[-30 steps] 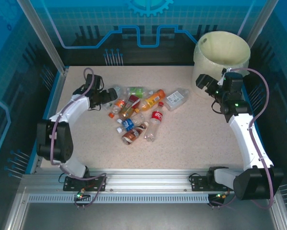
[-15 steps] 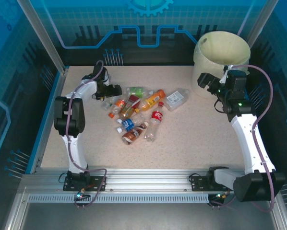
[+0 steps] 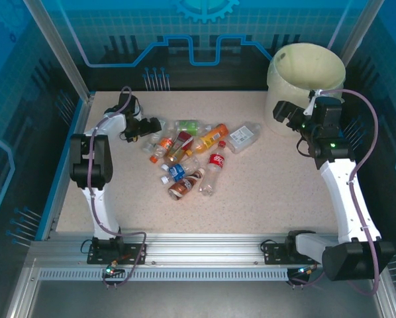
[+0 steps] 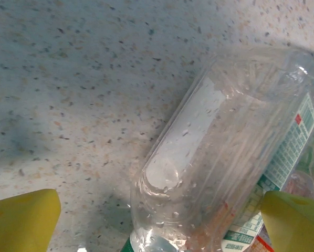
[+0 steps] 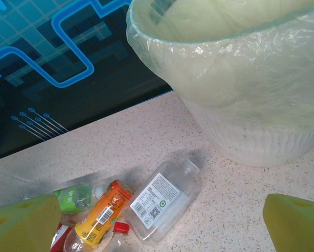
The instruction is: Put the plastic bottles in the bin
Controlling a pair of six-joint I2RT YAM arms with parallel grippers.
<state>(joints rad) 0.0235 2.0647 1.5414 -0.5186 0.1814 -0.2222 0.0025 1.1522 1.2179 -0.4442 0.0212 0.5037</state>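
Obs.: the plastic bottles (image 3: 188,156) lie heaped on the table (image 3: 264,199), toward 10 o'clock of centre. The bin (image 3: 297,89) stands at the 1 o'clock corner.

Your left gripper (image 3: 148,126) sits low at the heap's 10 o'clock edge. In its wrist view the left gripper (image 4: 157,220) has its jaws spread wide astride a clear bottle (image 4: 220,152), probably lined up for a grasp. You cannot tell contact.

Your right gripper (image 3: 284,114) hangs at the bin's 7 o'clock, jaws wide and empty. It likely waits there, facing the flat clear bottle (image 5: 162,202).
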